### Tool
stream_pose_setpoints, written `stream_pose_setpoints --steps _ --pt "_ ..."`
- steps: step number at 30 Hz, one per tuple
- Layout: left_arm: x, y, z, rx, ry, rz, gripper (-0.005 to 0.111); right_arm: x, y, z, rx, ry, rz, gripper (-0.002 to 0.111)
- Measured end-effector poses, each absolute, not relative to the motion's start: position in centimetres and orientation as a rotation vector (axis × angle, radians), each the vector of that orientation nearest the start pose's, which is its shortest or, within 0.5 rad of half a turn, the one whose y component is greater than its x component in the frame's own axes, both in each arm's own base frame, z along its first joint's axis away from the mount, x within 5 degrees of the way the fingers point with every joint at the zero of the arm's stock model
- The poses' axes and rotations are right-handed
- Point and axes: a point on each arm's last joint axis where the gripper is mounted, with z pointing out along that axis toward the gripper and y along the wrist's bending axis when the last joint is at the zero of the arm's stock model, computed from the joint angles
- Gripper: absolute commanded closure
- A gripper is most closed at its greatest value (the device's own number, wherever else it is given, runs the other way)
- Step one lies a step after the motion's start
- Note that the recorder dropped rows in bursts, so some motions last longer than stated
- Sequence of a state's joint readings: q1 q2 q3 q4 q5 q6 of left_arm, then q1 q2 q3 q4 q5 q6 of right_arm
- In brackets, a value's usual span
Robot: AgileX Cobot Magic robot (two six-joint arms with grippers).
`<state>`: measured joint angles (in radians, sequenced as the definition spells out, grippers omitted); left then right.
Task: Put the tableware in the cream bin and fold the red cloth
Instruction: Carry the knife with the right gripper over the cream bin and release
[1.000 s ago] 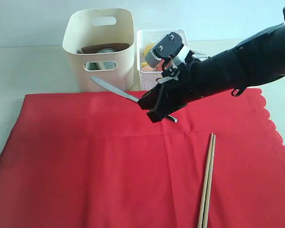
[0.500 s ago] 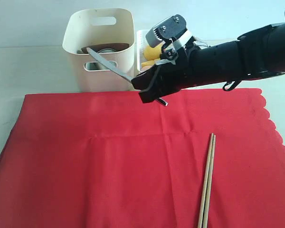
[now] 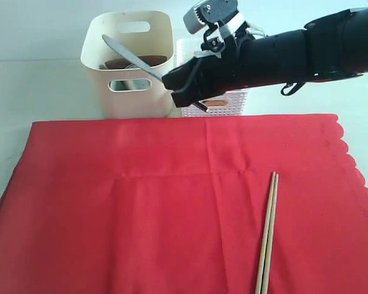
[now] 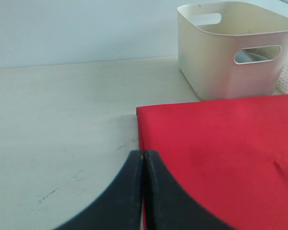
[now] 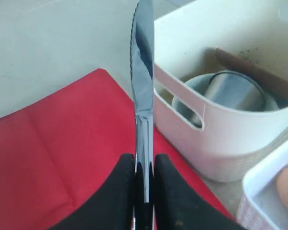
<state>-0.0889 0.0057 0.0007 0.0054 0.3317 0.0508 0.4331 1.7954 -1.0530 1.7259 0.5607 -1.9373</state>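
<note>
1. Far left, by the left wrist camera: left hand pinched fully shut, tips touching, nothing between them. Hanging right over an edge of the red cloth, where it meets the pale surface.
2. Red cloth spread flat and unfolded across the surface, faintly creased, scalloped edge at the right. Lying just as a second ago.
3. Cream bin standing behind the cloth's far edge, left of middle, in the same spot as before. Inside, by the right wrist camera: steel cup and brown plate.
4. Knife held by the handle, blade slanting up and to the left, tip over the bin's opening. Cannot tell whether touching the rim. A second ago much lower, over the cloth, tip in front of the bin's front wall; half a second ago about halfway up.
5. Right hand narrow, clamped on the knife handle. Lifted and drawn back since a second ago, from above the cloth to in front of the bin's right corner.
6. White basket just right of the bin, more hidden behind the arm than a second ago.
7. Chopsticks side by side on the cloth, right of middle, toward the near edge. Unmoved.
</note>
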Motion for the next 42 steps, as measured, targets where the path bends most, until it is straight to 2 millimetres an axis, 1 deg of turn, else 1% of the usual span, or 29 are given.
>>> stream_pose_setpoints --steps 5,13,17,22,27,31,34,35,38,40,42 --pt "5.4 -0.5 18.3 0.131 1.817 -0.022 0.104 33.8 21.0 22.9 -0.913 1.853 0.753 0.108" --pt "5.4 -0.5 18.3 0.131 1.817 -0.022 0.104 37.8 22.8 23.4 -0.786 1.860 0.828 0.108" --pt "5.4 -0.5 18.3 0.131 1.817 -0.022 0.104 39.9 23.7 23.2 -0.693 1.880 0.890 0.108" --pt "5.4 -0.5 18.3 0.131 1.817 -0.022 0.104 42.3 24.9 21.8 -0.561 1.934 0.982 0.108" --pt "5.4 -0.5 18.3 0.131 1.817 -0.022 0.104 43.8 25.3 21.0 -0.483 1.958 1.007 0.108" --pt "5.4 -0.5 18.3 0.131 1.817 -0.022 0.104 44.2 25.3 20.8 -0.437 1.975 1.001 0.106" --pt "5.4 -0.5 18.3 0.131 1.817 -0.022 0.104 44.5 25.1 20.7 -0.399 1.990 0.976 0.095" --pt "5.4 -0.5 18.3 0.131 1.817 -0.022 0.104 44.6 25.0 20.6 -0.380 1.997 0.968 0.089" --pt "5.4 -0.5 18.3 0.131 1.817 -0.022 0.104 44.9 24.7 20.5 -0.310 2.021 0.937 0.068" --pt "5.4 -0.5 18.3 0.131 1.817 -0.022 0.104 45.0 24.6 20.5 -0.294 2.025 0.927 0.054" --pt "5.4 -0.5 18.3 0.131 1.817 -0.022 0.104 45.0 24.6 20.5 -0.292 2.025 0.928 0.042"
